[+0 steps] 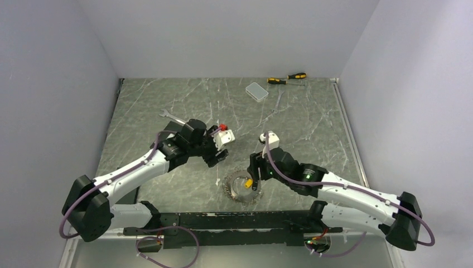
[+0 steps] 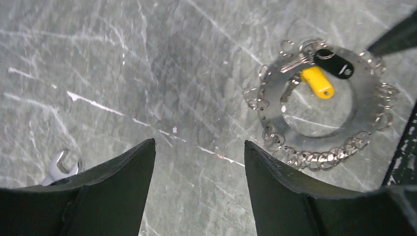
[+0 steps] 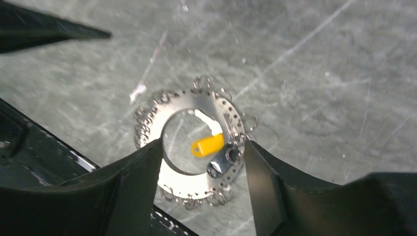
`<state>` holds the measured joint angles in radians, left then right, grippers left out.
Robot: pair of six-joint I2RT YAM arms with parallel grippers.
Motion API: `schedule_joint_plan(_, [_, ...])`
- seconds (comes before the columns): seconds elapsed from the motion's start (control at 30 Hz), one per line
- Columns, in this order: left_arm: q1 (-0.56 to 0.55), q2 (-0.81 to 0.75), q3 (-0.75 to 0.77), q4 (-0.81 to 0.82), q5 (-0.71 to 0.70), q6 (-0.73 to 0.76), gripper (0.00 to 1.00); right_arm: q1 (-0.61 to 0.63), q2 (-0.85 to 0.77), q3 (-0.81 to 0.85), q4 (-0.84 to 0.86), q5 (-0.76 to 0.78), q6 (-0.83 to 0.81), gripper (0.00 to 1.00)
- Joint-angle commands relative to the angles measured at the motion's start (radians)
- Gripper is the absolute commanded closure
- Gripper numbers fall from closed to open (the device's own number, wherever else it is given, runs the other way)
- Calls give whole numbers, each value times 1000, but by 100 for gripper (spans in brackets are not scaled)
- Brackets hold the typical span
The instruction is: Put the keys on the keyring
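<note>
The keyring [image 1: 233, 190] is a flat silvery loop hung with small rings, lying on the marble table near the front edge. It also shows in the left wrist view [image 2: 273, 105] and the right wrist view [image 3: 179, 101]. A yellow-headed key [image 3: 207, 145], a dark-headed key [image 3: 223, 161] and a pale key [image 3: 209, 123] lie on its right side. The yellow-headed key [image 2: 318, 82] and the black-headed key [image 2: 334, 62] also show in the left wrist view. My right gripper [image 3: 202, 141] is open well above the loop, its fingers not yet around the keys. My left gripper [image 2: 199, 145] is open and empty, up and left of the loop.
A silver spanner [image 1: 172, 117] lies behind the left arm. A clear plastic box [image 1: 256, 91] and two yellow-and-black screwdrivers [image 1: 287, 79] lie at the back. A black frame [image 1: 223, 220] runs along the near edge, just below the loop.
</note>
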<state>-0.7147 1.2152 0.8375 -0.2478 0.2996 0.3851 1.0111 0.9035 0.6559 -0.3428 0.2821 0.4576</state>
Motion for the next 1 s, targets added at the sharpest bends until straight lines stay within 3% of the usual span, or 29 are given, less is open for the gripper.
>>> schedule_joint_plan(0.0, [35, 24, 44, 50, -107, -65, 29, 11, 61, -22, -47, 19, 104, 31])
schedule_joint_plan(0.2, [94, 12, 47, 68, -183, -87, 29, 15, 240, 8, -35, -16, 116, 30])
schedule_joint_plan(0.37, [102, -3, 45, 73, -206, -80, 30, 25, 394, 52, -41, -24, 155, 36])
schedule_joint_plan(0.47, [103, -11, 43, 74, -216, -75, 30, 33, 479, 83, -57, -12, 163, 43])
schedule_joint_plan(0.73, [104, -40, 44, 69, -230, -71, 31, 35, 621, 151, -56, 56, 143, 74])
schedule_joint_plan(0.97, [104, -52, 41, 78, -243, -68, 31, 34, 709, 229, -27, 97, 40, 83])
